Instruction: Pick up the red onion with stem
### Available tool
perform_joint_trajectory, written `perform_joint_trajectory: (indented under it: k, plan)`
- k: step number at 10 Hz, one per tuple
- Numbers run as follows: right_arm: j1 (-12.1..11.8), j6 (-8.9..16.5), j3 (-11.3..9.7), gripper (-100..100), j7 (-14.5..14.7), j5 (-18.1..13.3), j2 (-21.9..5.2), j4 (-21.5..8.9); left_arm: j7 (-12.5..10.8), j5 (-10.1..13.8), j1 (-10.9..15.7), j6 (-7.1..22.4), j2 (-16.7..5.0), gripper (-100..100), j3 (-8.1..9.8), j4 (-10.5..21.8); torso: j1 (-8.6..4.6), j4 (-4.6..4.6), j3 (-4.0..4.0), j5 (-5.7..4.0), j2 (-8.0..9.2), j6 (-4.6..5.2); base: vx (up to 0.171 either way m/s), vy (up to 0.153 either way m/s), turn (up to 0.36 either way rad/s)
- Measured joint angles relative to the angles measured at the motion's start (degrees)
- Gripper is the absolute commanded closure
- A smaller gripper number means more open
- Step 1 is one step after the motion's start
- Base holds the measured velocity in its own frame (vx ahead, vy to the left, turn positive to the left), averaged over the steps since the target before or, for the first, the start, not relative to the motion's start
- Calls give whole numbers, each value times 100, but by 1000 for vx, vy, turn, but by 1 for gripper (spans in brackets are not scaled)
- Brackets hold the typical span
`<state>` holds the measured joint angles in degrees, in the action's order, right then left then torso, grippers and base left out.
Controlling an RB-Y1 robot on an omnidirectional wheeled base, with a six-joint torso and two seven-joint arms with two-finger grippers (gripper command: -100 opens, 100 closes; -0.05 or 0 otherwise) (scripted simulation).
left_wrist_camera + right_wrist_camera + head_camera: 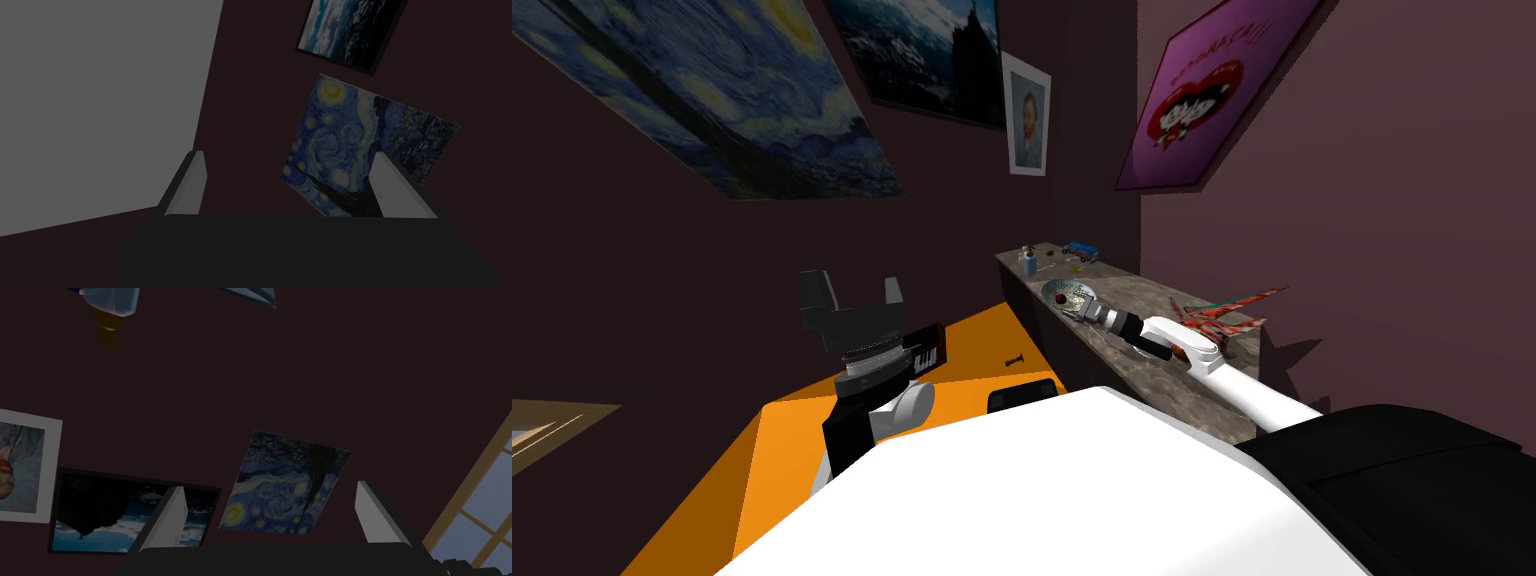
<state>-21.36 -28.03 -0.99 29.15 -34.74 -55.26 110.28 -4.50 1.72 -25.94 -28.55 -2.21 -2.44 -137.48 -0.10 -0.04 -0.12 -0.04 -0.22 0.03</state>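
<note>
— How many onions do you count?

— One. A small dark red onion (1061,298) lies in the single pale dish (1077,286) on the long stone-patterned surface (1132,375) against the wall.

— And the pincers?

— Two. The right pincer (1072,305) is stretched out low over that surface, its tips at the dish, just beside the onion. From its own camera the right pincer (270,488) has its two blades standing wide apart.

— Is it touching the onion?

— I can't tell from here.

— The other one?

— The left pincer (853,285) is raised above an orange surface (712,480), well apart from the dish. Its two blades are also spread, seen again from the wrist (289,157).

— What else is on the long surface?

— One blue bottle (1029,263) and one blue toy car (1081,249) at the far end, beyond the dish. One red model plane (1224,313) sits nearer, beside the right forearm.

— And on the walls?

— Four pictures.
</note>
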Motion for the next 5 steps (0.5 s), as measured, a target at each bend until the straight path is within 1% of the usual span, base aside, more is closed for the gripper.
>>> perform_joint_trajectory:
  k: [1,2,3,4,5]
  plan:
    - [10,-20,-39,-100,63,-107,-152,-78,0,0,0,0,0,0,0,0,-3,-1,-2,0,-4,-2,64,-38,142]
    - [85,-45,-114,-100,126,-249,-334,-215,0,0,0,0,0,0,0,0,-5,-2,-7,-1,-12,-3,48,-30,71]
    - [101,-81,-134,-100,175,-313,-433,-295,0,0,0,0,0,0,0,0,-2,-2,-5,-1,-8,0,46,-24,93]
    - [136,-130,-178,-100,236,-413,-577,-411,0,0,0,0,0,0,0,0,-1,-2,-4,0,-8,-2,69,-22,140]
    - [159,-235,-205,-100,333,-527,-724,-594,0,0,0,0,0,0,0,0,0,-3,-8,0,-14,-2,59,-31,49]
